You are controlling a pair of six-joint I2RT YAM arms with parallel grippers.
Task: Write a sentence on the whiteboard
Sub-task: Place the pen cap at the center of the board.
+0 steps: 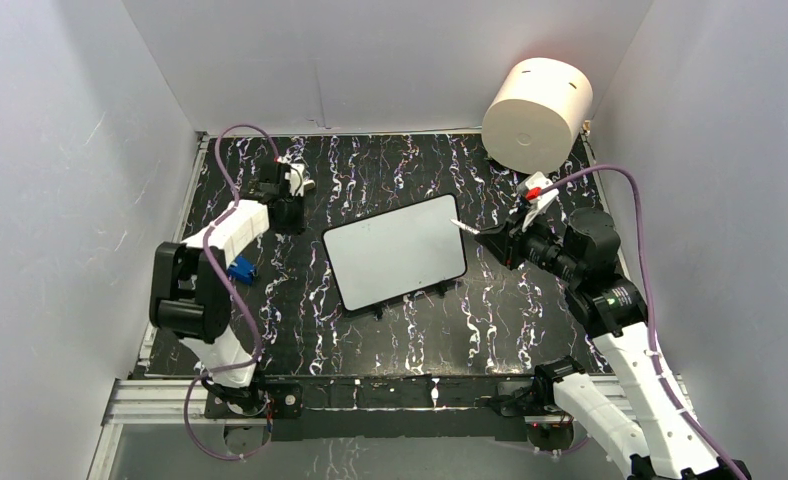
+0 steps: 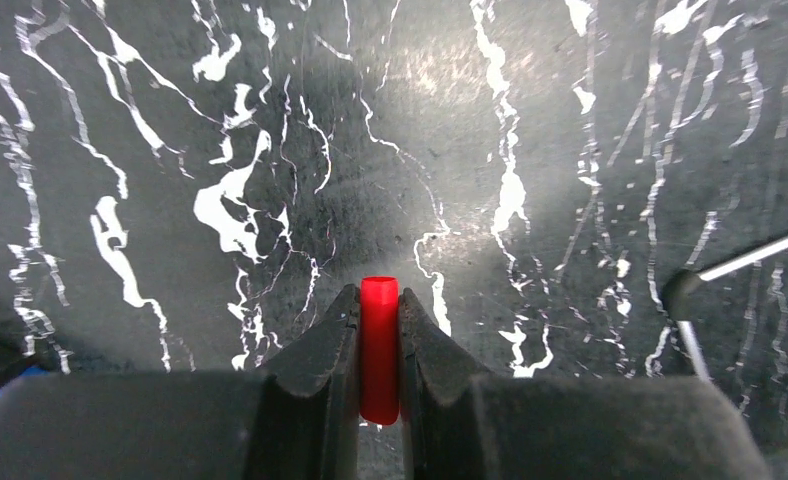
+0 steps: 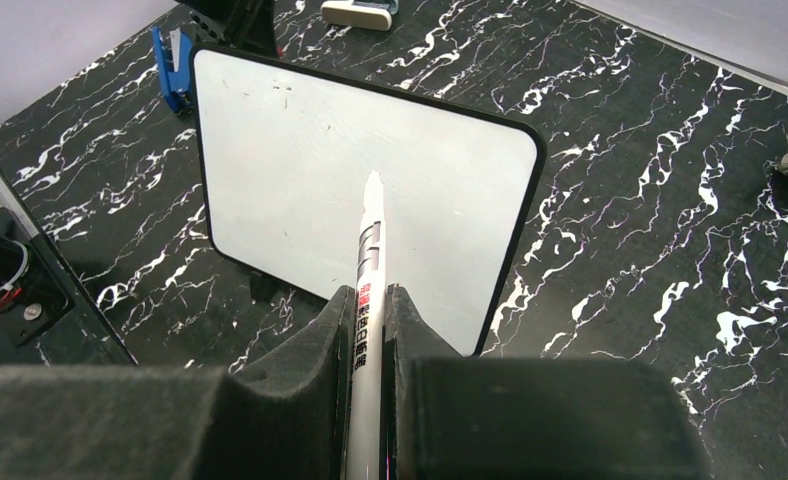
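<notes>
From above, the board (image 1: 395, 255) lies blank and askew mid-table, with my right gripper (image 1: 497, 241) at its right edge aiming the marker (image 1: 465, 227) inward and my left gripper (image 1: 288, 190) well apart at upper left. The left wrist shows those jaws clamped on a red cap (image 2: 379, 350) over bare table (image 2: 170, 120), so I'd keep that arm clear. The right wrist shows jaws pinched on the marker's barrel, nib over the board, contact unclear. I'd move to a starting corner, lower gently, and press lightly so the board doesn't slide.
</notes>
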